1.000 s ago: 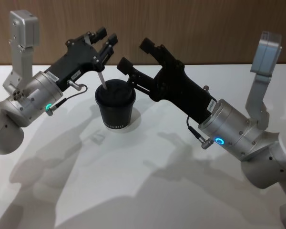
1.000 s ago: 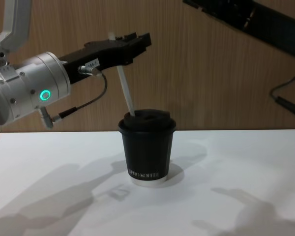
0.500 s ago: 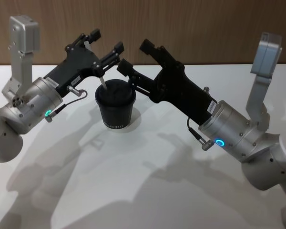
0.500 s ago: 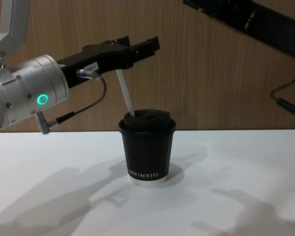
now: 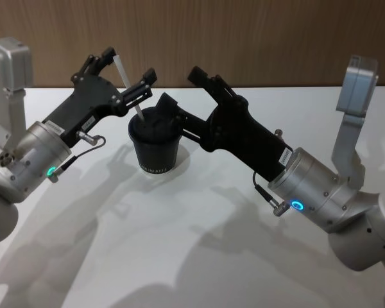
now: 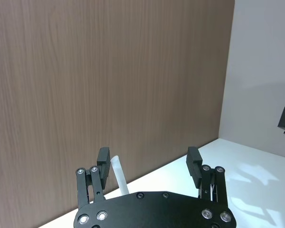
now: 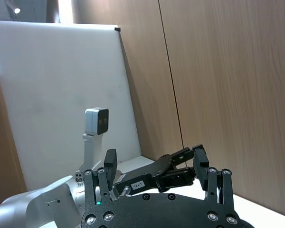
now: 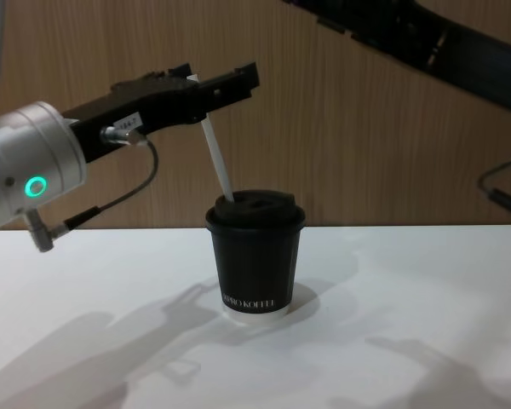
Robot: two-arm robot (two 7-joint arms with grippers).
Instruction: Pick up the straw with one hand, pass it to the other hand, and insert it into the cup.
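The straw (image 5: 129, 90) stands tilted in the cup (image 5: 155, 142) lid; thin, light, bendy and slick, I'd say, best pinched mid-shaft. Left gripper (image 5: 120, 71) jaws wide around its top, not gripping; right gripper (image 5: 183, 86) above and to the right of the cup, wide, empty. White table (image 5: 199, 256), wood wall (image 5: 256, 38) behind.

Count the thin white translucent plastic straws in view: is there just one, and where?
1. The thin white translucent plastic straw stands tilted in the lid of the small black paper coffee cup mid-table, its top between the open fingers of the left gripper. Any straw inside the cup would be hidden.
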